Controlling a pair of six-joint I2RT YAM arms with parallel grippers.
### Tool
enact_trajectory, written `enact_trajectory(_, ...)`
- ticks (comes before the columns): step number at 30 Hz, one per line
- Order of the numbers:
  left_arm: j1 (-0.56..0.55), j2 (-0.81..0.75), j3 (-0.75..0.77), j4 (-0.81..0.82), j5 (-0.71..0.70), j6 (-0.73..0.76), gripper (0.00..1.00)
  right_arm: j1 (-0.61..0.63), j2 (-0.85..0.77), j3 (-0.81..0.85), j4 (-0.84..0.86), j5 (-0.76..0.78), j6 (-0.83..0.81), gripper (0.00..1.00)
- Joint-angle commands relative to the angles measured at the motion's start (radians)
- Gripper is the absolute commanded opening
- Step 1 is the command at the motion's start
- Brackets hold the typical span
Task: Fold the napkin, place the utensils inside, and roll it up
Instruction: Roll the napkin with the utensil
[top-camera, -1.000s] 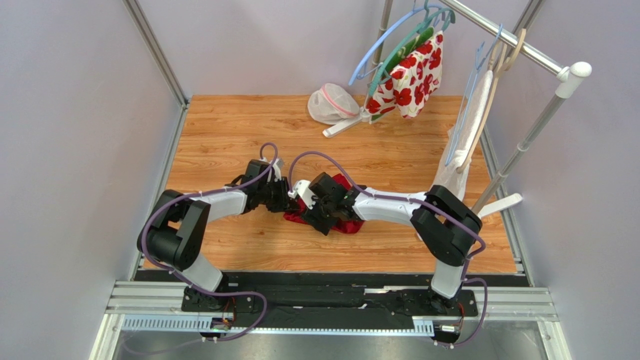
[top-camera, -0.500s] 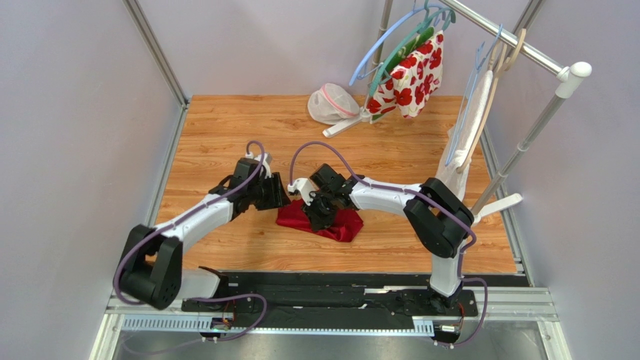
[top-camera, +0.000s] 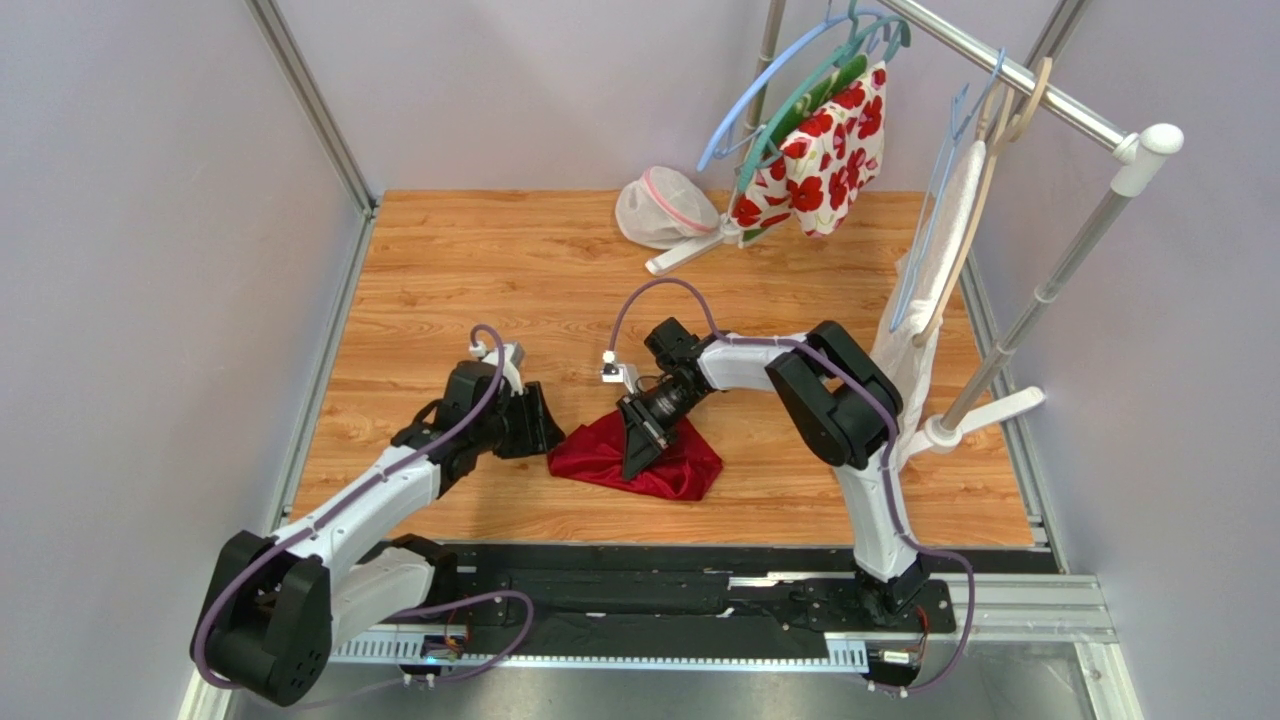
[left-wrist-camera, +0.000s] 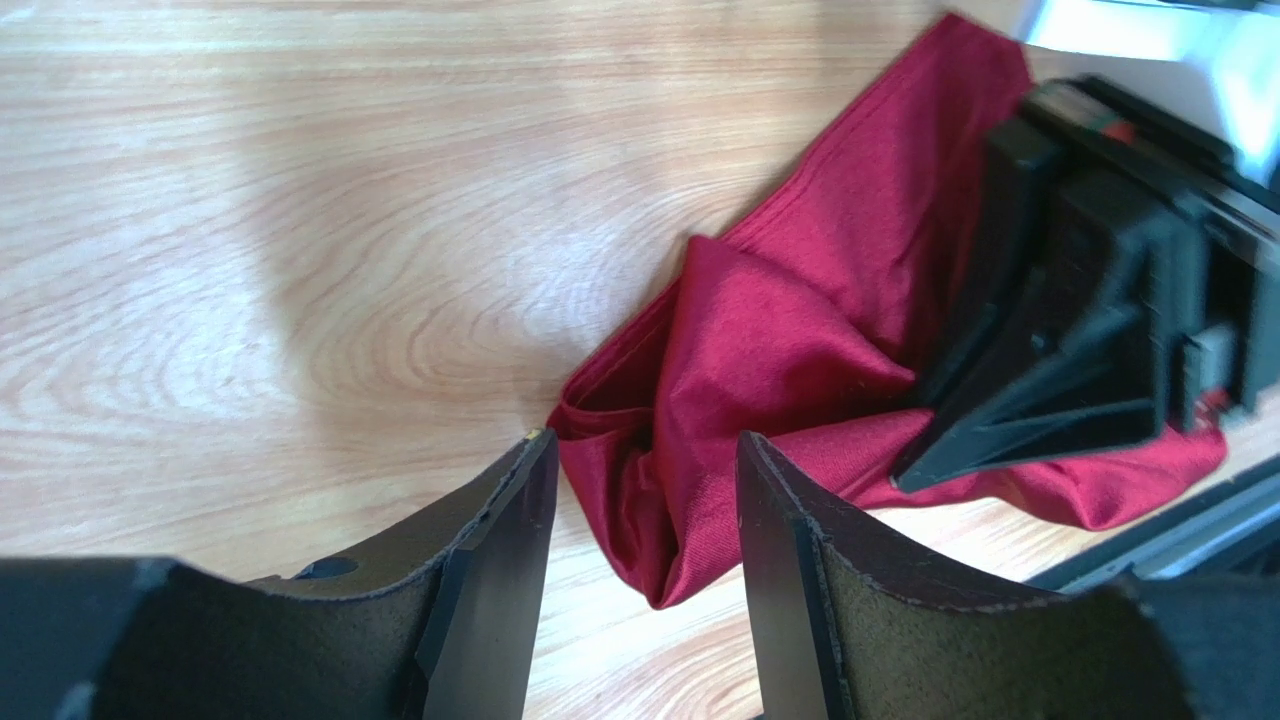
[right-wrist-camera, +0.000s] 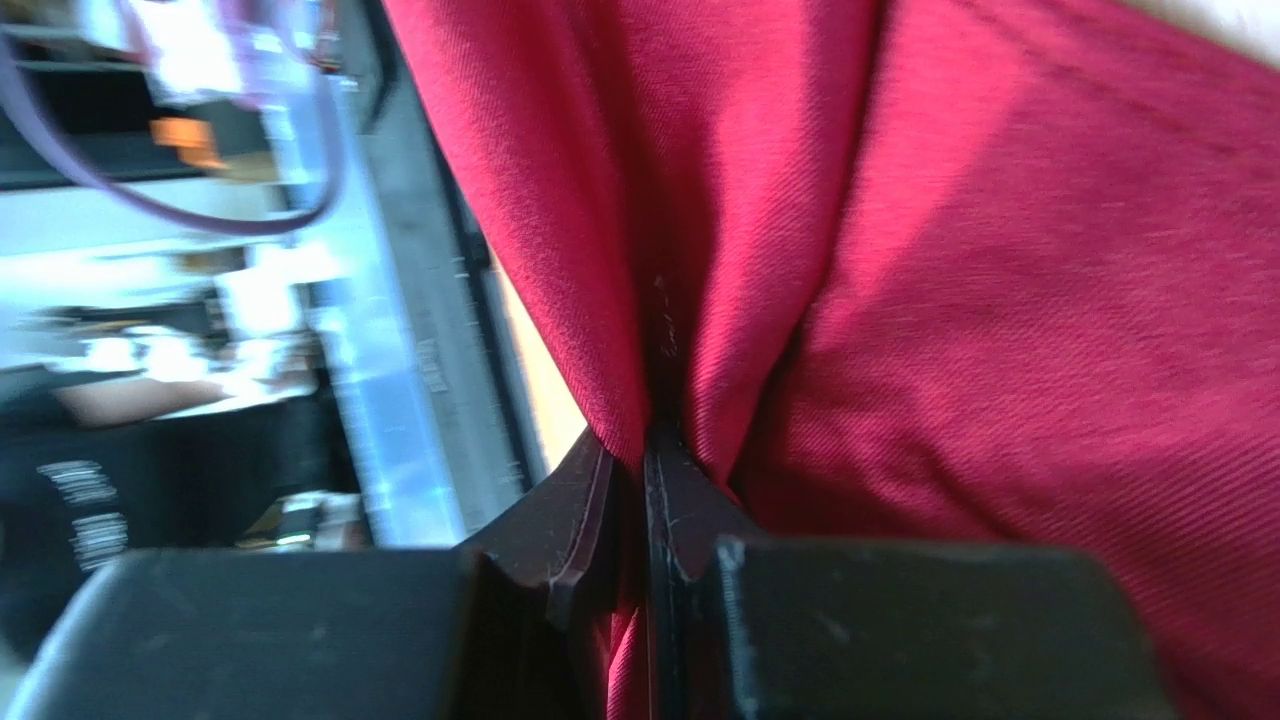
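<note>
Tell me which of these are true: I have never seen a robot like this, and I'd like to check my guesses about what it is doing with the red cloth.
1. The right jaws are pinched shut on a fold of the napkin. True.
2. The left jaws grip the napkin too. False: they stand open beside its edge, holding nothing.
3. The napkin lies flat and neatly folded. False: it sits in a crumpled heap on the wooden table.
4. A flowered cloth hangs at the back right, well apart from the napkin. True.
</note>
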Motion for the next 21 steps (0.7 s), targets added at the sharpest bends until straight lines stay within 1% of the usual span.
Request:
enact_trajectory(1,-0.001,-0.038,-0.013,0.137,0.057,0.024,0.56,-0.023,0.113,0.013,-0.132,0.008,-0.015,0.00)
enact_trajectory(4,-0.005,-0.038,-0.028,0.207,0.092,0.049,0.57,-0.040,0.133,0.026,-0.154,-0.010,-0.015,0.00)
enact_trajectory(6,-0.022,-0.035,-0.040,0.332,0.143,0.060,0.57,-0.045,0.144,0.029,-0.163,-0.012,-0.011,0.00)
enact_trajectory(8,-0.050,-0.011,-0.054,0.396,0.187,0.083,0.57,-0.054,0.148,0.032,-0.178,-0.012,-0.017,0.00)
enact_trajectory(9,-0.063,0.006,-0.050,0.431,0.203,0.118,0.57,-0.057,0.156,0.035,-0.179,-0.013,-0.017,0.00)
enact_trajectory(10,-0.089,0.046,-0.039,0.445,0.220,0.130,0.57,-0.065,0.164,0.040,-0.188,-0.021,-0.018,0.00)
enact_trajectory(14,-0.137,0.161,-0.022,0.505,0.296,0.169,0.57,-0.083,0.200,0.061,-0.231,-0.047,-0.041,0.00)
enact_trajectory(16,-0.154,0.209,-0.016,0.529,0.306,0.192,0.57,-0.092,0.216,0.072,-0.243,-0.056,-0.052,0.00)
enact_trajectory(21,-0.188,0.258,-0.005,0.528,0.278,0.241,0.57,-0.106,0.222,0.084,-0.255,-0.058,-0.058,0.00)
